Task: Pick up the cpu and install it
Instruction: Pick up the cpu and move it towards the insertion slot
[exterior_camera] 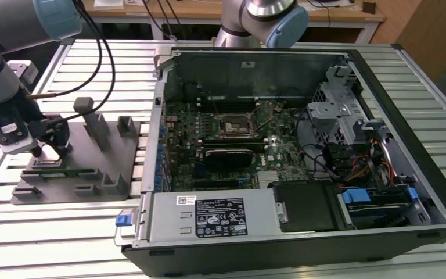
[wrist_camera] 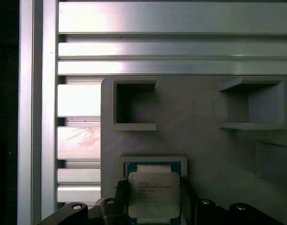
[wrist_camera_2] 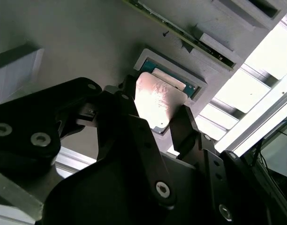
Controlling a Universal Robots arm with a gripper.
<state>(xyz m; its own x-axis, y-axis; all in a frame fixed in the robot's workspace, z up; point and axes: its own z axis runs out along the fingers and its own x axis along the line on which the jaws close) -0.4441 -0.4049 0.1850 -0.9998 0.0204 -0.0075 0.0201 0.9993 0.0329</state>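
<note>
The black two-fingered hand (wrist_camera_2: 156, 110) is drawn narrow, its fingers (wrist_camera_2: 183, 126) set against opposite edges of the small flat square silver-topped cpu (wrist_camera: 154, 193), which lies between them in a recess of the grey plastic tray (wrist_camera: 200, 145) on the slatted aluminium tabletop (wrist_camera: 171, 18).

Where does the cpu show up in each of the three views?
Exterior view: cpu, pale patch under the gripper, on the grey tray at the exterior view's left.
Second wrist view: cpu in its framed recess, at the gripper.
First wrist view: cpu in that recess.
Shared landmark: the grey tray's recess frame.
</note>
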